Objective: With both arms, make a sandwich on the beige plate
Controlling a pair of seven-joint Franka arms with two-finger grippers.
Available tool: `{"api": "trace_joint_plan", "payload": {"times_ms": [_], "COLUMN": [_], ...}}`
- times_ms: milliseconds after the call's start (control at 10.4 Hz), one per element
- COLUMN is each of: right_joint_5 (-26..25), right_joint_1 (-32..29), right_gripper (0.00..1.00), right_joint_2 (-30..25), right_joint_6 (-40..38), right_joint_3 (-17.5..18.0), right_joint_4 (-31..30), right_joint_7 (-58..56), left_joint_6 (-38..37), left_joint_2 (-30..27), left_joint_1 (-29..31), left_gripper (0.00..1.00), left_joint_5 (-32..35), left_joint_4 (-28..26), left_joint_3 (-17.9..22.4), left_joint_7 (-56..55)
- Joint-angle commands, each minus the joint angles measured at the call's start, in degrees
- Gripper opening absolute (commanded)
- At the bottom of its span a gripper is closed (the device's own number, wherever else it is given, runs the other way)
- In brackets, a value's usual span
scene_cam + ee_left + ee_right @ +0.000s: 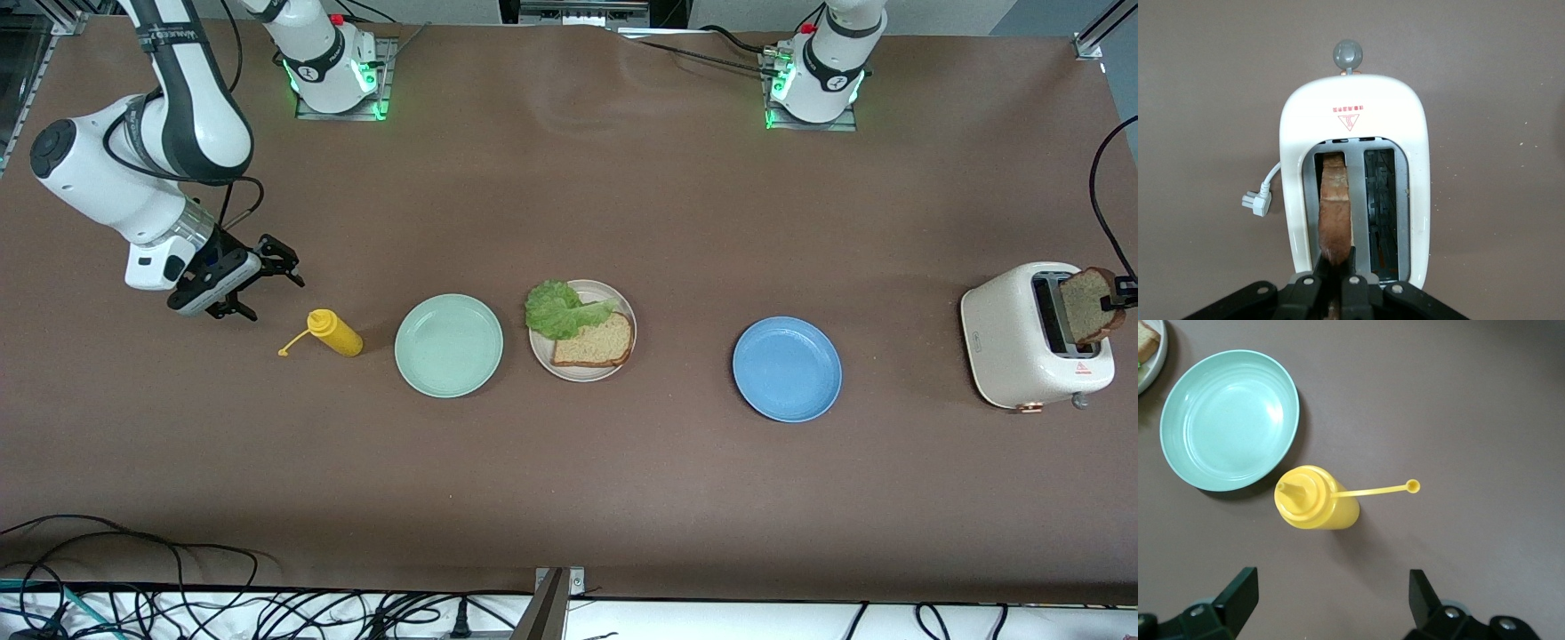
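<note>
The beige plate [622,298] lies mid-table with one brown bread slice [594,341] on it and a ruffled lettuce leaf [560,308] partly over that slice. A second bread slice [1086,305] stands on edge, partly out of one slot of the white toaster [1031,342]. My left gripper [1337,263] is over the toaster and shut on that slice's [1335,207] upper edge. My right gripper [277,300] hangs open and holds nothing, well above the table beside the yellow squeeze bottle [335,332], toward the right arm's end.
A mint green plate [449,345] lies between the bottle and the beige plate. A blue plate [787,368] lies between the beige plate and the toaster. The toaster's other slot [1379,207] holds nothing. The bottle's cap strap [1378,491] sticks out sideways.
</note>
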Motion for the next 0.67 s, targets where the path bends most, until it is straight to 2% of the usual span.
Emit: {"api": "trace_joint_plan", "payload": {"times_ms": [0,289,578], "right_joint_5": [5.85,8.14,9.2], "right_joint_1": [-0.39,-0.3,-0.3], "right_gripper": [1.0,1.0,1.0], "right_joint_2": [2.43,4.72,5.6], "right_joint_6": [2.45,3.42,3.42], "right_joint_3": [0.2,0.2,0.29], "right_joint_4": [-0.26,-0.08,-0.08], "right_joint_7": [-6.2,-7.01,-7.19], "left_joint_6": [-5.56,-13.66,-16.39], "left_joint_2": [-2.78,-2.96,-3.05], "left_joint_1": [0.03,-0.32,-2.33], "left_gripper": [0.0,0.0,0.0], "left_joint_5": [1.34,3.52,5.92], "left_joint_4": [2.8,9.74,11.51], "left_joint_3": [-0.66,-4.16,-8.21], "left_joint_7": [-0.04,-0.13,-0.48]}}
